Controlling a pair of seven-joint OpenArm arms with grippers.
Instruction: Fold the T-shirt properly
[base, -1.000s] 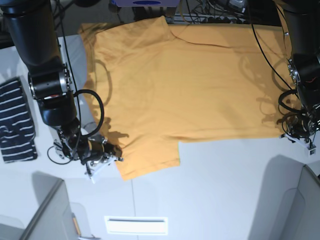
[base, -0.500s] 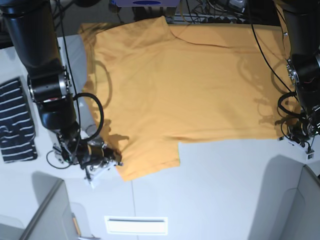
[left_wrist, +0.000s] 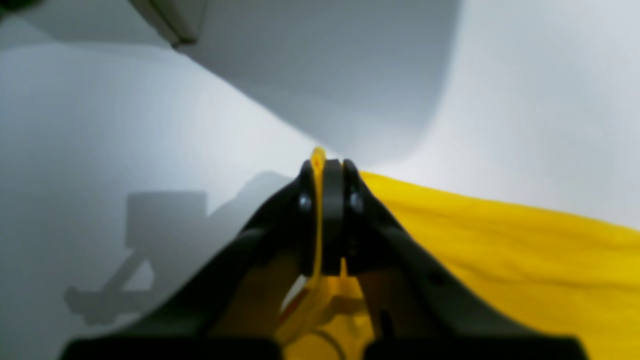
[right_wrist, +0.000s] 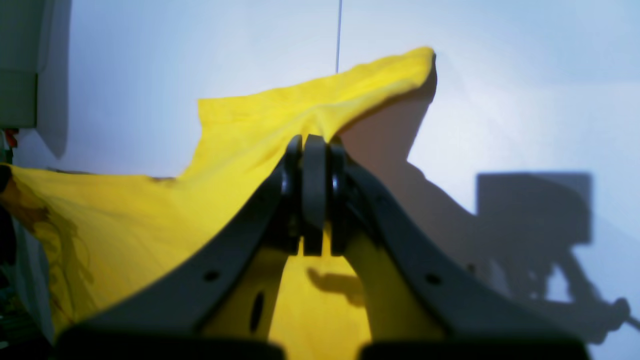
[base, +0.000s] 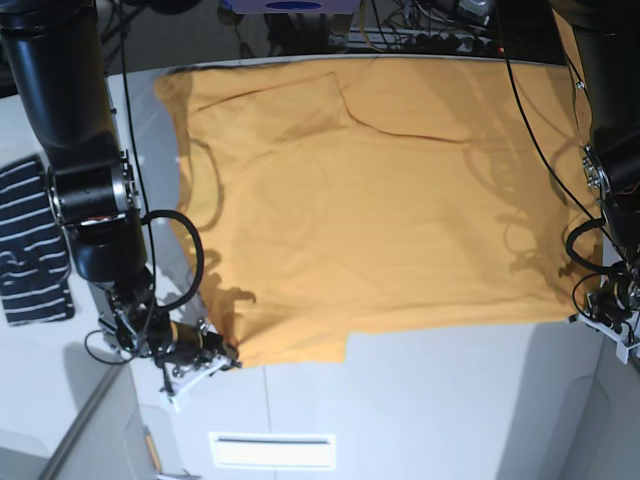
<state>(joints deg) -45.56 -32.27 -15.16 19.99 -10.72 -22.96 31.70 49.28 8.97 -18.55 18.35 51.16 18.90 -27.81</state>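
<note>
The orange-yellow T-shirt (base: 380, 190) lies spread flat over the white table (base: 450, 400), plain side up, no lettering showing. My right gripper (base: 225, 358) is at the view's lower left, shut on the shirt's near sleeve corner (right_wrist: 320, 110); the cloth lifts over its jaws. My left gripper (base: 600, 312) is at the right edge, shut on the shirt's hem corner; a thin fold of yellow cloth (left_wrist: 318, 160) sits pinched between the pads (left_wrist: 332, 200). Both grippers (left_wrist: 325, 210) (right_wrist: 314, 190) hold low over the table.
A navy white-striped garment (base: 30, 250) lies at the left table edge. Cables and equipment (base: 420, 30) crowd the far edge. Grey panels (base: 90, 440) stand at the near corners. A white label (base: 272, 450) sits near the front.
Both grippers have moved toward the near edge, dragging the shirt with them. The shirt's far edge has slid down onto the table and the cloth looks flatter.
</note>
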